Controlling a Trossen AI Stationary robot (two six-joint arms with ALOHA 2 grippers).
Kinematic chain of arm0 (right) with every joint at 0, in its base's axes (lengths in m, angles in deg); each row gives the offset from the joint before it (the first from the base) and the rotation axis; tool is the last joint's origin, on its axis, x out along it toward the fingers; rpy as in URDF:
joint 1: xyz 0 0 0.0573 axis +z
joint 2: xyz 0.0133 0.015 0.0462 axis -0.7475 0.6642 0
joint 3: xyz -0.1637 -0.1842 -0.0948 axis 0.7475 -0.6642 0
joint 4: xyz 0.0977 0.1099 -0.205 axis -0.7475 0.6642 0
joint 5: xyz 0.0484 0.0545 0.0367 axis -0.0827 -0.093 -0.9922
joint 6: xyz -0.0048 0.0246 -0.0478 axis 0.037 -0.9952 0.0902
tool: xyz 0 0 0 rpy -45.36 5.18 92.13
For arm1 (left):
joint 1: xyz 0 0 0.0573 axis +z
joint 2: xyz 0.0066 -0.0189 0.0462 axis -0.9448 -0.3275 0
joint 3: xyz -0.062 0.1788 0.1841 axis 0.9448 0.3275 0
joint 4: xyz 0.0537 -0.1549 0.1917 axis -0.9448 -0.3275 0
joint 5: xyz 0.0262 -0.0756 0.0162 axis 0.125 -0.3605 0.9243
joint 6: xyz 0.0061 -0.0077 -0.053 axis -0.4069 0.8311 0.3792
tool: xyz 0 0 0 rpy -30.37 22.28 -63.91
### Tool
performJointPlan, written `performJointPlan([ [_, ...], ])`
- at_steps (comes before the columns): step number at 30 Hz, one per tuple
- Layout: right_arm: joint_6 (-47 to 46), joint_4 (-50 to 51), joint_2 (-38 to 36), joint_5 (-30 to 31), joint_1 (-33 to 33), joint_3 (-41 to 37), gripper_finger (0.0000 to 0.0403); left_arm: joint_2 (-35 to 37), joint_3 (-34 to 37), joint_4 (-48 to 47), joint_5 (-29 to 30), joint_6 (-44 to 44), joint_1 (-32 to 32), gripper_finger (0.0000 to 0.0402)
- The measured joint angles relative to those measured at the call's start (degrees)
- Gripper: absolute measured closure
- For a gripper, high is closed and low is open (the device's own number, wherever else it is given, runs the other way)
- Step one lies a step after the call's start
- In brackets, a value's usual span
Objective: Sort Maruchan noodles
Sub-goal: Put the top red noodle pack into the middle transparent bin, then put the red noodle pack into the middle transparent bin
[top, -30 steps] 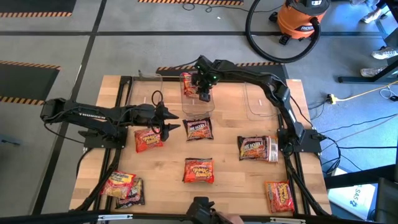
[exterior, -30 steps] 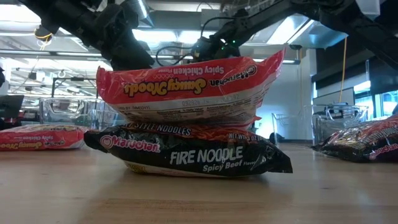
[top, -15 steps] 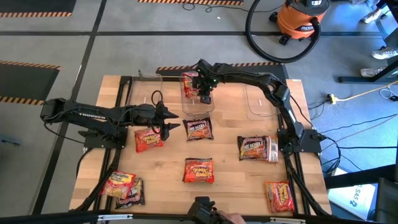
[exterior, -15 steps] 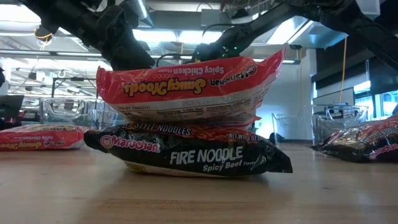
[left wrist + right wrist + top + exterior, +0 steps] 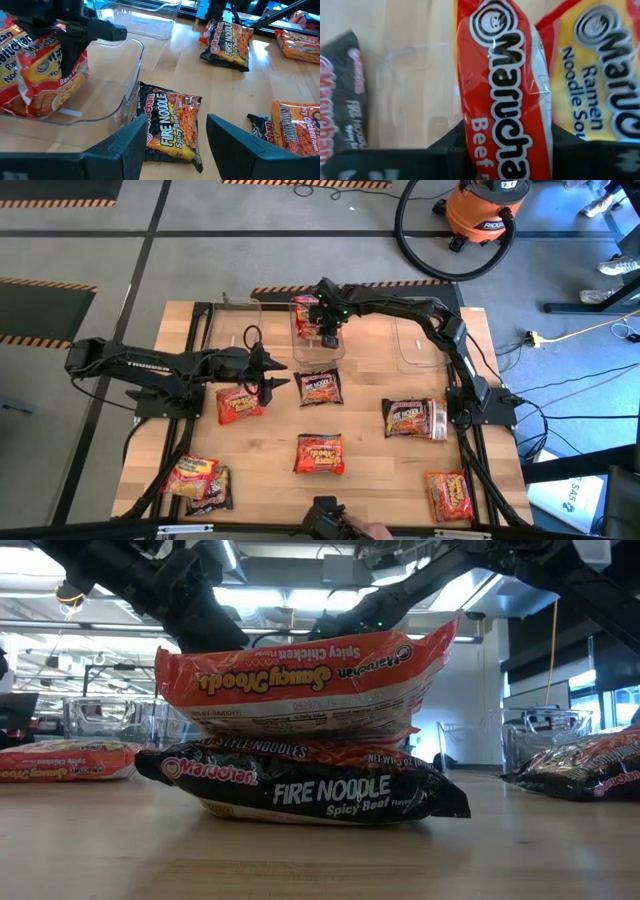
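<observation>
On the wooden table (image 5: pixel 370 410), Maruchan packets lie scattered from 3 to 9 o'clock. At 12 o'clock the right gripper (image 5: pixel 329 332) hangs over the middle clear tub (image 5: pixel 318 348), fingers closed on an upright red Beef packet (image 5: pixel 507 100). The left gripper (image 5: pixel 278 378), at 10 o'clock, waits with fingers spread and empty above a dark Fire Noodle packet (image 5: pixel 167 127).

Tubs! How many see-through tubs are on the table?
3, all along the far edge of the table: a left tub, a middle tub where the right gripper holds a noodle packet, and a right tub. None seem hidden.
</observation>
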Motion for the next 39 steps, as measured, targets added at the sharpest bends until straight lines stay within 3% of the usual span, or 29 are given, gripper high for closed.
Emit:
performJointPlan([
  [8,-0.03,-1.48,0.0,0.71,0.02,-0.69,0.0289,-0.01,0.0,-0.02,-1.54,-0.02,0.0,0.0207],
  [18,-0.56,-2.34,0.0,5.55,-0.01,-0.68,0.0186,-0.01,0.0,-0.02,-2.19,-0.02,-0.02,0.0207],
  [25,-0.58,-1.65,-0.09,6.45,0.06,0.93,0.0164,0.01,0.0,-0.04,-2.19,-0.02,-0.5,0.0207],
  [30,-1.24,3.69,-0.09,6.97,0.38,4.68,0.0166,0.0,0.0,-0.04,-2.19,-0.02,-0.5,0.0207],
  [39,-4.65,26.5,-3.02,5.25,0.58,15.19,0.0166,0.0,0.0,-0.04,-2.19,0.17,-0.5,0.0207],
])
